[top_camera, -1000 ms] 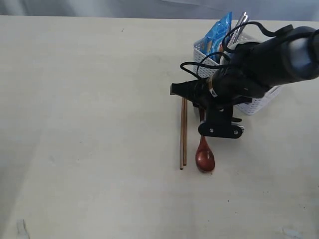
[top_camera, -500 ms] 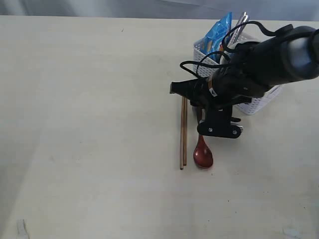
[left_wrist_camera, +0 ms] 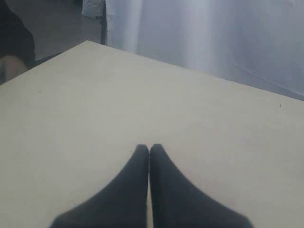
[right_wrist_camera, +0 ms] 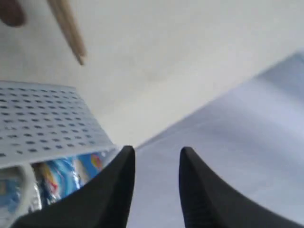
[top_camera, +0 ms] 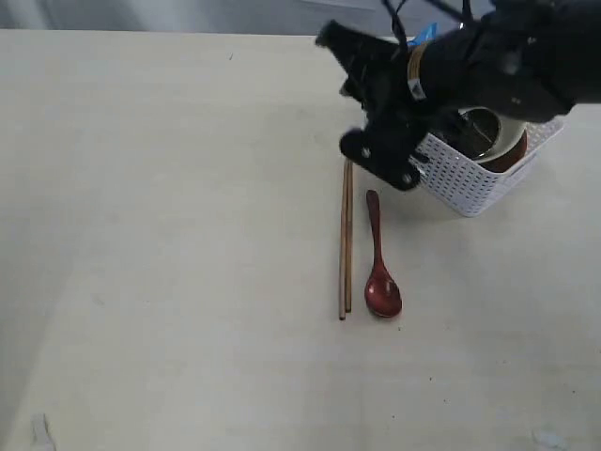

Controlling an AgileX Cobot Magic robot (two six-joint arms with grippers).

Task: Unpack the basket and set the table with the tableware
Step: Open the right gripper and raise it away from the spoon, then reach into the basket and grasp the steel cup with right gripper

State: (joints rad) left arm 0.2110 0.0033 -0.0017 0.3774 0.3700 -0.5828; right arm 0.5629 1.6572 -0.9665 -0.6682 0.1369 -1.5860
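Illumination is bright, even and diffuse. The table (top_camera: 169,235) carries only faint, soft shadows beside the spoon (top_camera: 382,293) and basket (top_camera: 470,183). Wrist views render the left gripper (left_wrist_camera: 149,151) and right gripper (right_wrist_camera: 156,154) dark, soft-edged and out of focus.

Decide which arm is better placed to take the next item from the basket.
Right. The right gripper, open, hangs beside the basket; the left gripper is shut over bare table, with no basket in its view.

basket (top_camera: 462,180): white, perforated | spoon (top_camera: 378,256): reddish-brown | chopsticks (top_camera: 346,240): tan | table (top_camera: 169,235): pale beige | bag (right_wrist_camera: 61,174): blue
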